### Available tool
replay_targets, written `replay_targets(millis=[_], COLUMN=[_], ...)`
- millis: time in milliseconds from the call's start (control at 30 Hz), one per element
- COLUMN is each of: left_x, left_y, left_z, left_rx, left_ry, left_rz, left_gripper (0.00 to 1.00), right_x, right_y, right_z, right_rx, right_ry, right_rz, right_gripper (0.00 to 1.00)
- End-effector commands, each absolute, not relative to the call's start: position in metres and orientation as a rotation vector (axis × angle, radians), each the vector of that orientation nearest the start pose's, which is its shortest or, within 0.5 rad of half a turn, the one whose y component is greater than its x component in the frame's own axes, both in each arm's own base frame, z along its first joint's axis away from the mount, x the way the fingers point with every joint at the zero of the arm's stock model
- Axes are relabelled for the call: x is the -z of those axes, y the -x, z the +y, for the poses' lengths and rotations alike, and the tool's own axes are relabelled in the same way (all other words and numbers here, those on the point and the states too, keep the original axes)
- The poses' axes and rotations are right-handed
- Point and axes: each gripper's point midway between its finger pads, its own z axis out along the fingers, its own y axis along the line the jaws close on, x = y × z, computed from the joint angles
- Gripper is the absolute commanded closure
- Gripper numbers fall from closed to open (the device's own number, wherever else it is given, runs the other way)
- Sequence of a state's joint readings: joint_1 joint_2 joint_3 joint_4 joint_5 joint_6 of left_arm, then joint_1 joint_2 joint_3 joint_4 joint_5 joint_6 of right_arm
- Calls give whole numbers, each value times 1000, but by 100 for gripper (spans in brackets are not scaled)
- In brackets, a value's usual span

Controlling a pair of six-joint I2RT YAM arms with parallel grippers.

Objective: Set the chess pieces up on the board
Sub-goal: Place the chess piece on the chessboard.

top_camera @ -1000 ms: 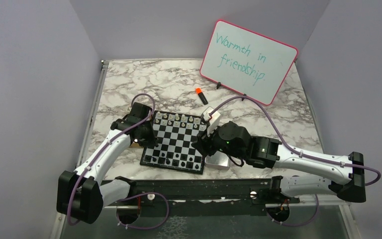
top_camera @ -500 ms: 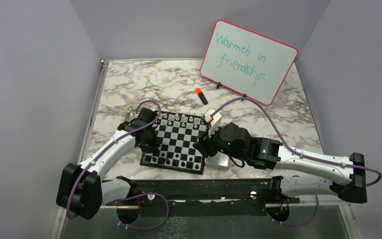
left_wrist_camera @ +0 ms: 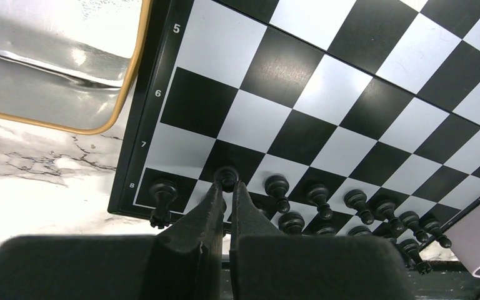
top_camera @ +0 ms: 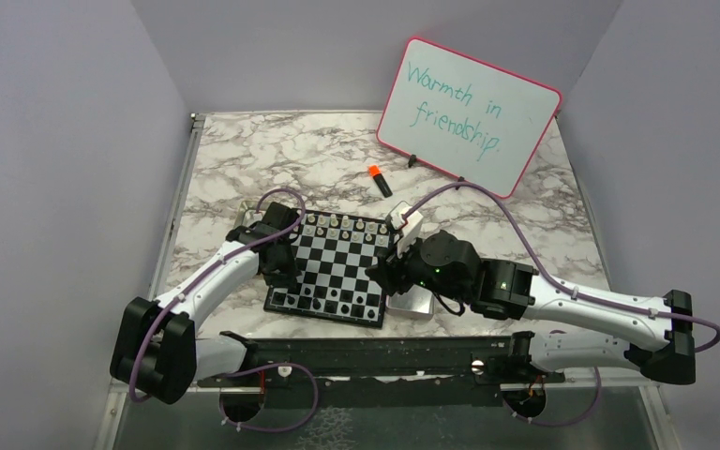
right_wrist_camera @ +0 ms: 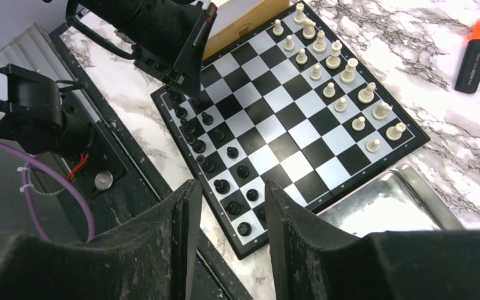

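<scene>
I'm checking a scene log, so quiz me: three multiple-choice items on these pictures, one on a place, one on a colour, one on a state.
1. The orange-capped black marker lies: A on the marble table beyond the checked chessboard; B on that board; C in a gripper.
2. The small chess piece at the tips of the left gripper is: A white; B black; C orange.
3. The right gripper is: A open, empty; B shut on a pawn; C shut on the marker.
Key: 1 A, bare marble surrounds it; 2 B, it is dark throughout; 3 A, fingers apart, nothing between.
</scene>
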State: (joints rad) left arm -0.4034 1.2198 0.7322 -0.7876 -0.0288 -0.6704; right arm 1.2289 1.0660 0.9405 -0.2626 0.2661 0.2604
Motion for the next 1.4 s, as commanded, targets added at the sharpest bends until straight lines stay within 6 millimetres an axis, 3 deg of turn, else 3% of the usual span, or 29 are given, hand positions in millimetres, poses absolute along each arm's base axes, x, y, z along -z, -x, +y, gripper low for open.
replay_targets(millis=[0, 600, 1100, 1267, 1367], left_x=[-54, -53, -54, -61, -81], left_y=[-198, -195, -196, -199, -215], left_z=[-102, -107, -109, -112, -118], left_rx=[147, 157, 173, 201, 240], left_ry=[366, 346, 337, 341, 339], left_rz=[2815, 2821, 2818, 2791, 2728], left_gripper=[93, 81, 81, 76, 73], right_x=[-251, -249, -245, -245, -243], right_y=[-158, -159, -157, -156, -156], right_z=[319, 322, 325, 326, 325], right_rx=[-700, -702, -716, -719, -719], right_ry=[747, 749, 755, 757, 756], right_rz=[1826, 1827, 1837, 1838, 1843], right_gripper=[53, 53, 53, 53, 53])
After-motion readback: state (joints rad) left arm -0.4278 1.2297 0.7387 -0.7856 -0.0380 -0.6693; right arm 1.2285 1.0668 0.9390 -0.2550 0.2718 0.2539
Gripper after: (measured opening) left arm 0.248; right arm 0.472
